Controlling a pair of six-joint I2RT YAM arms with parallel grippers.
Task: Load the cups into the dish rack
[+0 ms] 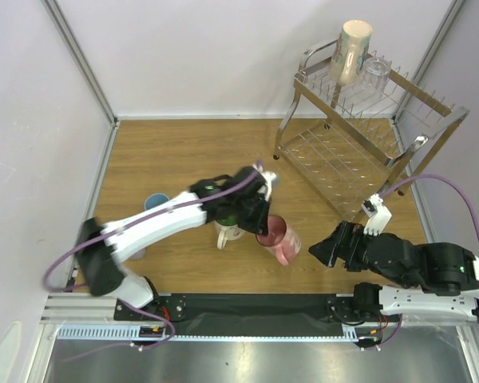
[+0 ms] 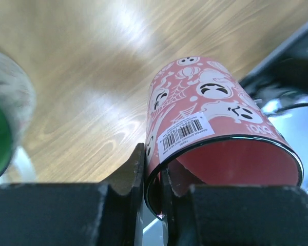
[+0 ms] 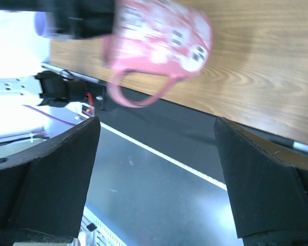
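The left gripper [image 2: 153, 177] pinches the pink mug [image 2: 205, 102] by its rim wall, one finger inside, near the middle of the near edge of the table [image 1: 176, 159]. It looks stiff, glazed and breakable, so it may slip there; the right gripper [image 3: 156, 128] is spread, empty.

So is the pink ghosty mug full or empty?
Empty, as far as shows: the left gripper pinches the pink ghost-patterned mug by its rim, and only bare pink inner wall is visible.
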